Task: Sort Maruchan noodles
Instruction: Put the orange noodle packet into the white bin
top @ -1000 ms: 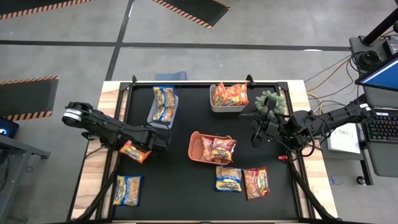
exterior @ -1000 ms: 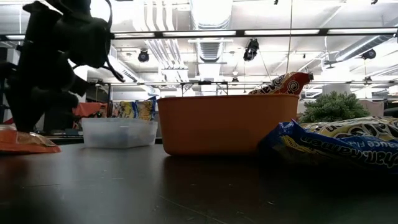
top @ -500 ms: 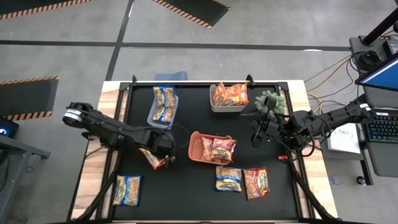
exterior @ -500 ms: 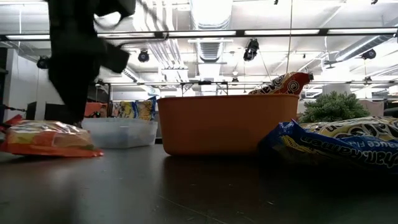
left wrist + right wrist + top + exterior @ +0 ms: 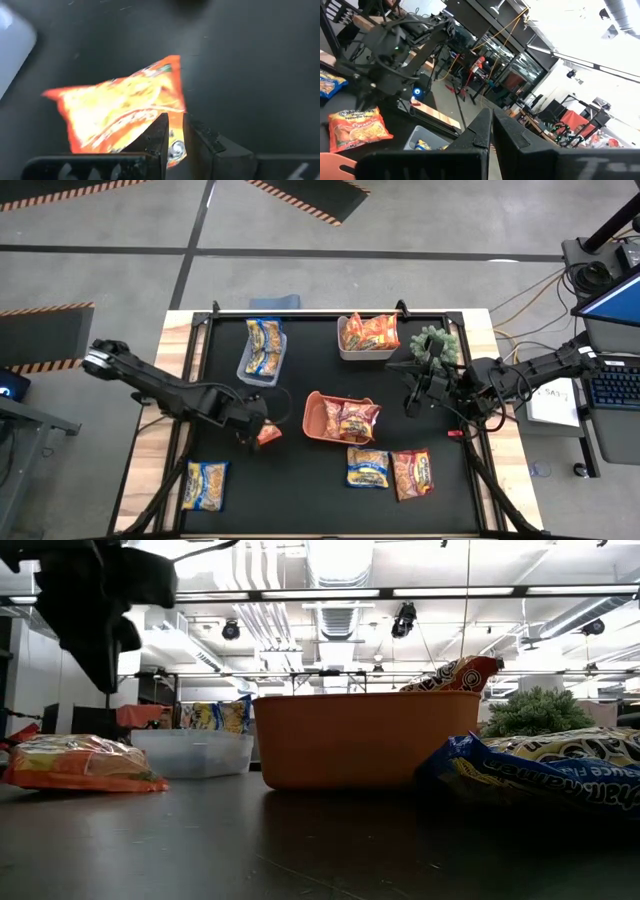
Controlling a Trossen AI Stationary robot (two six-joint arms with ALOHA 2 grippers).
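An orange noodle packet [image 5: 269,436] [image 5: 85,765] lies flat on the black mat, just left of the orange bin [image 5: 312,420]. My left gripper [image 5: 252,428] [image 5: 105,685] hangs above it, pointing steeply down. Only a narrow slit shows between its fingers [image 5: 174,122]. In the low view there is clear air between the fingertips and the packet [image 5: 115,115]. My right gripper [image 5: 410,402] [image 5: 491,127] waits shut, raised at the table's right, near the plant [image 5: 432,345].
A clear bin [image 5: 262,348] at the far left holds blue-and-yellow packets. A white bin [image 5: 345,352] at the far middle holds orange ones. The orange bin holds a red packet [image 5: 355,420]. Loose packets lie near the front edge [image 5: 367,467] [image 5: 412,473] [image 5: 205,485].
My left gripper carried the orange packet toward the table's right, rolling its wrist and turning the packet about. It laid the packet on the mat beside the orange bin. It has since risen clear, and the packet stays where it lay.
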